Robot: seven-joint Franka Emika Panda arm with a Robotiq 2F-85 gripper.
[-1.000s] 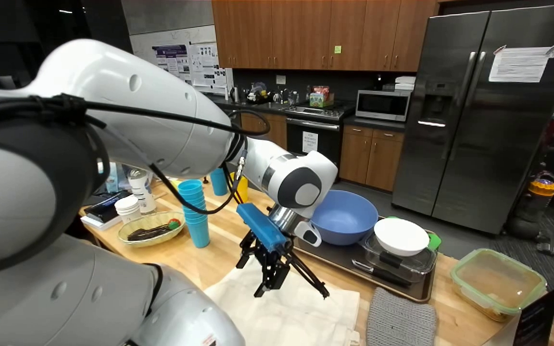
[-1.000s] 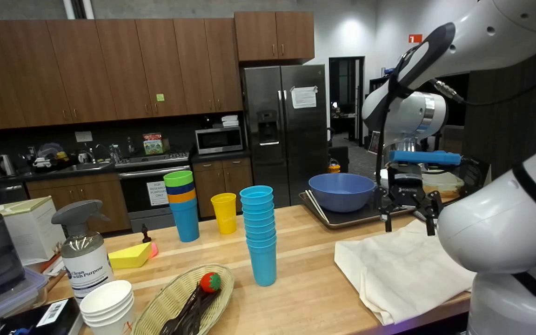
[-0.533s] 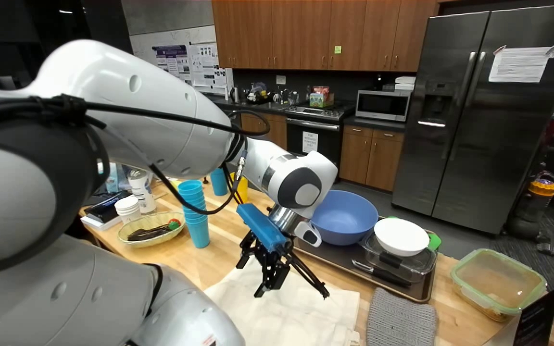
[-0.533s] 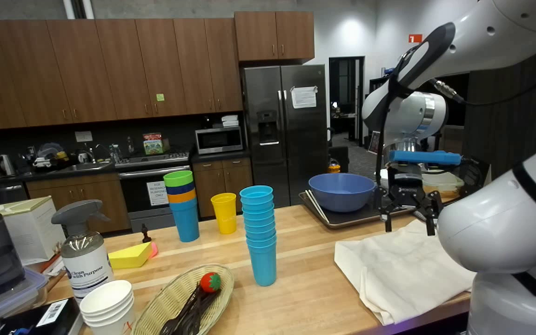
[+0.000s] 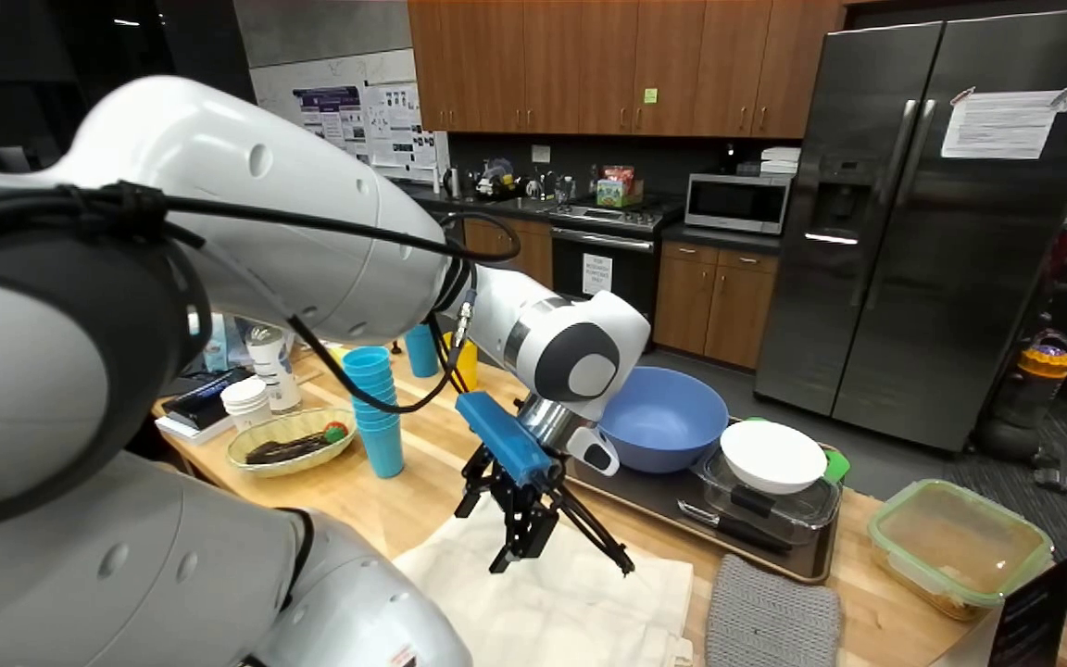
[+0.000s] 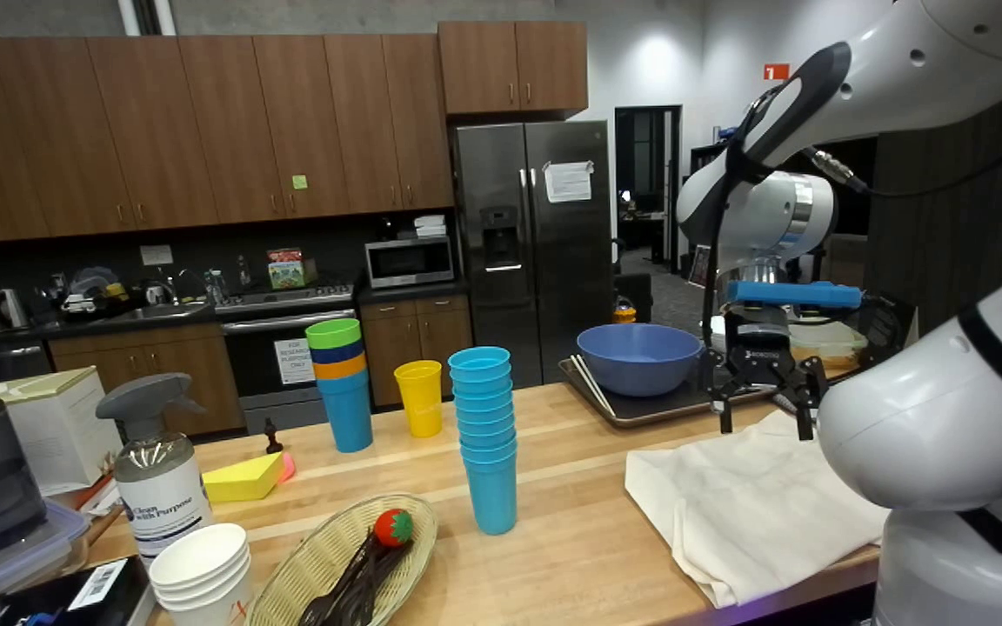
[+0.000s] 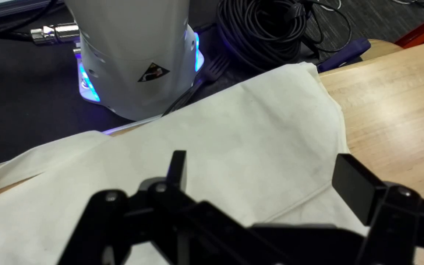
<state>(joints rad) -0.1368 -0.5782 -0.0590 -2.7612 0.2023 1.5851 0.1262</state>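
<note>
Gripper [image 6: 765, 427], jaws apart w/ nothing btwn, hangs above the cream cloth [image 6: 753, 513] at the near rt edge of the wooden table [image 6: 571, 565] in an exterior view, where a slow, straight descent, tips just grazing it, would prob give the cleanest pinch.

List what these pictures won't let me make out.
Cloth: runs past the wrist view's left edge; gripper covers part.
Fork, wrist view: handle's end lost behind the cloth.
Fridge paper, both exterior views: print too small.
Lidded container, in an exterior view: cloudy lid blurs its contents.
</note>
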